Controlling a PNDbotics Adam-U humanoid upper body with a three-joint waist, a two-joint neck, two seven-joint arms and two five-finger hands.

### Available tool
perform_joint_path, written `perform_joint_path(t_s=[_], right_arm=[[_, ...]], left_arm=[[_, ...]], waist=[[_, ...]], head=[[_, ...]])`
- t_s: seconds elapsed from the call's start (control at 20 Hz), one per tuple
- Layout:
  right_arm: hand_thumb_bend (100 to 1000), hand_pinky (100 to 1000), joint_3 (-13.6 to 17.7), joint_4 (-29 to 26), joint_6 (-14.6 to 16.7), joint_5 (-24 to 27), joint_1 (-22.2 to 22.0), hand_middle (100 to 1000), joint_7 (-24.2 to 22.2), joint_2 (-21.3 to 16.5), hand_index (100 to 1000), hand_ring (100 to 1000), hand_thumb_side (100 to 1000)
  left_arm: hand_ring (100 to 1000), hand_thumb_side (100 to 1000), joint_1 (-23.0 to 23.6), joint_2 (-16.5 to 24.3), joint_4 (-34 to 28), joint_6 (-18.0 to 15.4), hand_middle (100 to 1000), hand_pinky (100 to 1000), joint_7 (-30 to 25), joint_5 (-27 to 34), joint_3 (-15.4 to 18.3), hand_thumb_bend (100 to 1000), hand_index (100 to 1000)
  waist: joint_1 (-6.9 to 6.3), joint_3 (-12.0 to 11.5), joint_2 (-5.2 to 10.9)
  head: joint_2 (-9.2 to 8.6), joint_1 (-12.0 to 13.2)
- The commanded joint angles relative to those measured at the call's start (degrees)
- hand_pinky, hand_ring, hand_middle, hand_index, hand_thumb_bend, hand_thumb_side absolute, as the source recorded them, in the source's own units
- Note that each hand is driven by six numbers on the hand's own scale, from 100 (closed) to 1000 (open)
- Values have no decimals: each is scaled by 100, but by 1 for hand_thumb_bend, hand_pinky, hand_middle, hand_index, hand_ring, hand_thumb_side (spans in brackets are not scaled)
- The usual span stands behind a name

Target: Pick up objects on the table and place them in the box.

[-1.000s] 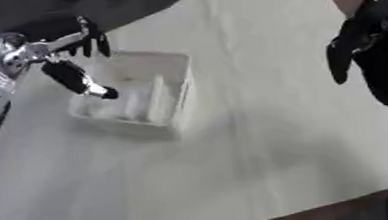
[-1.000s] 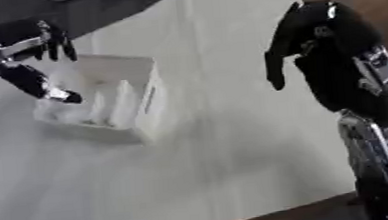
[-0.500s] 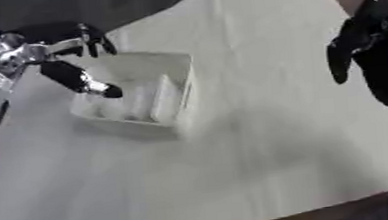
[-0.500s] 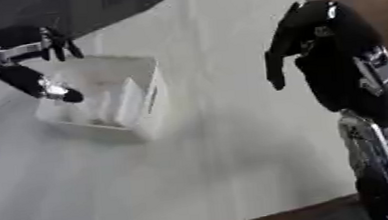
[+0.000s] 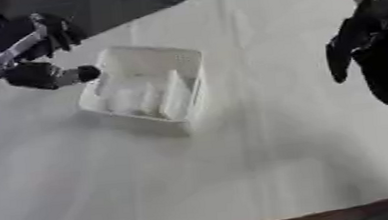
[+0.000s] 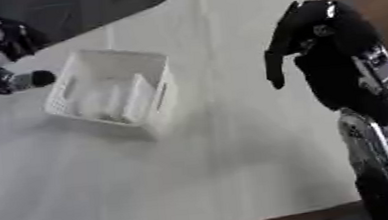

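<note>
Logging items as I see them from my station. White box (image 5: 147, 88): on the pale table (image 5: 238, 178), upper left, with pale upright shapes inside that I cannot identify. Left hand (image 5: 50, 74): just outside the box's left wall, fingers spread apart, holding nothing. Right hand (image 6: 300, 32): raised at right, well apart from the box, fingers hanging relaxed, empty.

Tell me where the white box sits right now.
The white box sits on the table's upper left in both eye views, just right of the left hand, far from the right hand.
</note>
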State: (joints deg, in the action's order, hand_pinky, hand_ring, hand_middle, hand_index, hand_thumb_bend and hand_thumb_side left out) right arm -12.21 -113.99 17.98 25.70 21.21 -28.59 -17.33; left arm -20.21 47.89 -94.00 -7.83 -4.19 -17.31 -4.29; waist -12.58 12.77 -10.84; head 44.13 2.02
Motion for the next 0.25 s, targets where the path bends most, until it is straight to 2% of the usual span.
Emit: perform_joint_path(t_s=[0.05,0.1,0.25], right_arm=[[100,250,46,-60,66,-18,99,515,-11,-61,730,415,815],[100,249,55,-60,85,-21,101,515,-13,-53,730,414,814],[100,248,59,-60,135,-34,122,515,-29,-21,731,414,815]], left_arm=[[602,866,344,285,-633,140,589,418,596,664,385,688,792],[608,875,528,221,-843,178,592,433,769,780,492,741,805],[627,867,970,-76,-1518,397,604,453,1255,893,710,746,828]], waist=[[133,-79,25],[190,-145,-10],[322,-270,-96]], head=[[-1,-3],[-1,18],[-1,85]])
